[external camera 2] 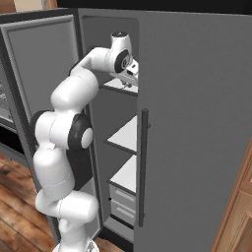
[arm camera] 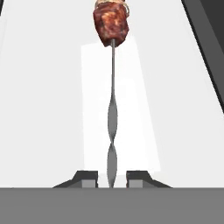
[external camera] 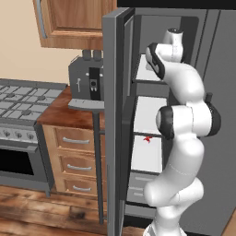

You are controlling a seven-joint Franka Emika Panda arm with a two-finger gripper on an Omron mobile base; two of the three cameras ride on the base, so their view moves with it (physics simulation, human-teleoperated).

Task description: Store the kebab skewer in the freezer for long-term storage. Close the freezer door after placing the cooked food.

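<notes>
One thing matters as my gripper [arm camera: 111, 178], open around the kebab skewer [arm camera: 112, 109], reaches over the freezer's upper shelf [arm camera: 52, 109]: I'd lift the hand clear of the skewer.

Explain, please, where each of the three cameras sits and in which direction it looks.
Left base view: behind the arm, to its left; faces the open freezer, stove beside; white arm at right.
Right base view: behind the arm, to its right; faces the same freezer; arm at left, hand on the upper shelf.
Hand view: on the hand; looks along the gripper, open around the kebab skewer, above that white shelf.
Both base views share freezer and arm.
</notes>
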